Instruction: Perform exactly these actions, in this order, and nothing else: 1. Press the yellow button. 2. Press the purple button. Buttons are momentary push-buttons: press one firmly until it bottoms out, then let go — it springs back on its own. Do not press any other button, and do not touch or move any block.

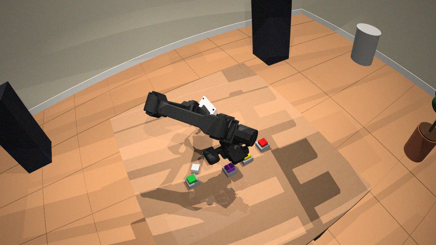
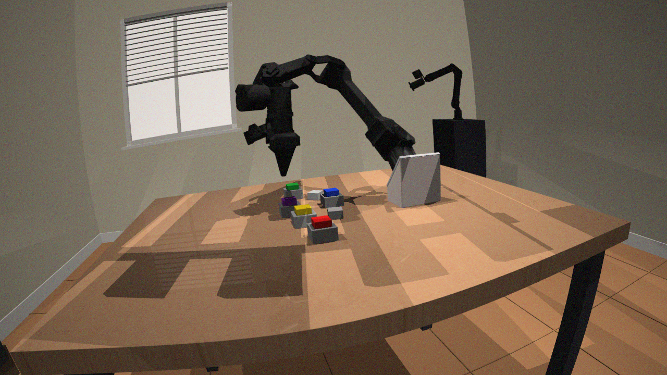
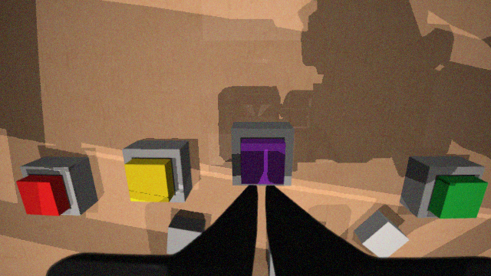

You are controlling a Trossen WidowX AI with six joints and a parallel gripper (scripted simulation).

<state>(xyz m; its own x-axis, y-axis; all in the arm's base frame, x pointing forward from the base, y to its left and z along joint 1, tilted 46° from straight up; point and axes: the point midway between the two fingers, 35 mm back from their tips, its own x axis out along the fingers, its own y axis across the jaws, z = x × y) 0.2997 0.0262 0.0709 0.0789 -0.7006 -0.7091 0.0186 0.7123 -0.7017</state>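
Wrist view: the gripper (image 3: 261, 188) hangs nearly closed and empty, tips aimed at the purple button (image 3: 263, 161) directly below, not touching. The yellow button (image 3: 150, 179) sits just beside it.

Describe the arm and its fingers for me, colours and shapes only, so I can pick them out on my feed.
The arm is matte black throughout, built of blocky faceted links with no visible cables or markings. It rises from behind a pale grey wedge-shaped base cover. The gripper has two plain black fingers tapering to narrow tips.
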